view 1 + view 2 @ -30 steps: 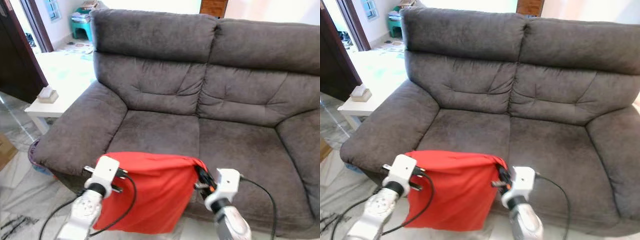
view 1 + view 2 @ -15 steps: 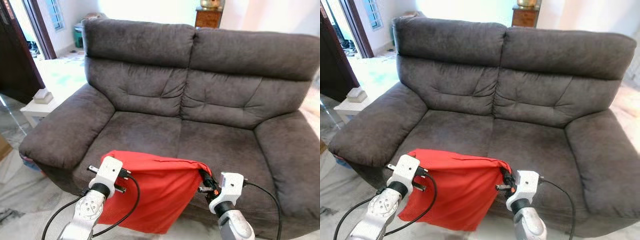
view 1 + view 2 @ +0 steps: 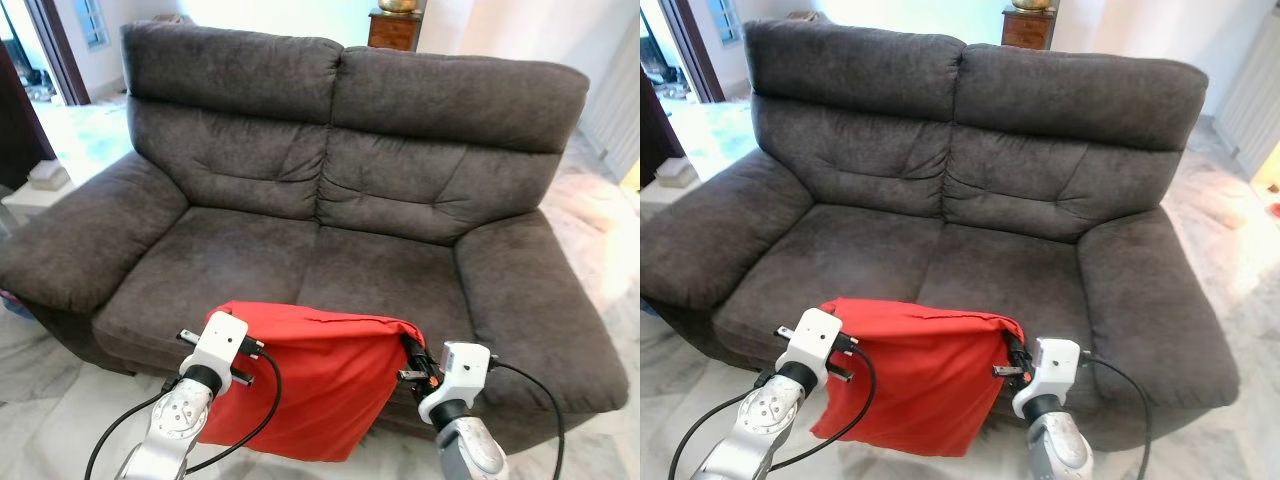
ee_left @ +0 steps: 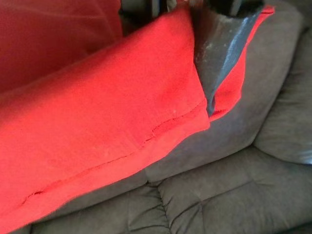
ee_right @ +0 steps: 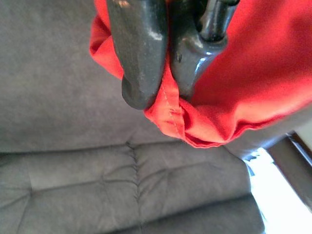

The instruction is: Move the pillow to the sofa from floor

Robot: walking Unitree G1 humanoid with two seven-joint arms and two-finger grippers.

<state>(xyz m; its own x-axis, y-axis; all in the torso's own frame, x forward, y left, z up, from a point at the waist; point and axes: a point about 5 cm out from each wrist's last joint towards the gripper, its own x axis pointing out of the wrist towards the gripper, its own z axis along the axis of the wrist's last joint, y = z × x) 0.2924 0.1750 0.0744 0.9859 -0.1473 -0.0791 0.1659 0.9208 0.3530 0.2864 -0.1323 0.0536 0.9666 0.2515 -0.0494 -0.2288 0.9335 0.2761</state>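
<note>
Red pillow (image 3: 320, 385) hangs crosswise before sofa (image 3: 330, 200).

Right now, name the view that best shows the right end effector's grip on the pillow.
Right wrist view: both fingers pinch the red pillow's seamed corner. The eye views show that end effector small, at the pillow's edge.

The sofa (image 3: 330, 200) is covered in matt, dark grey cloth with a soft, suede-like nap and stitched tufts. The pillow (image 3: 320, 380) is smooth red woven cloth with a sewn hem. The right gripper (image 5: 158, 95) has glossy black plastic fingers. The floor (image 3: 45, 430) looks like polished, veined marble.
</note>
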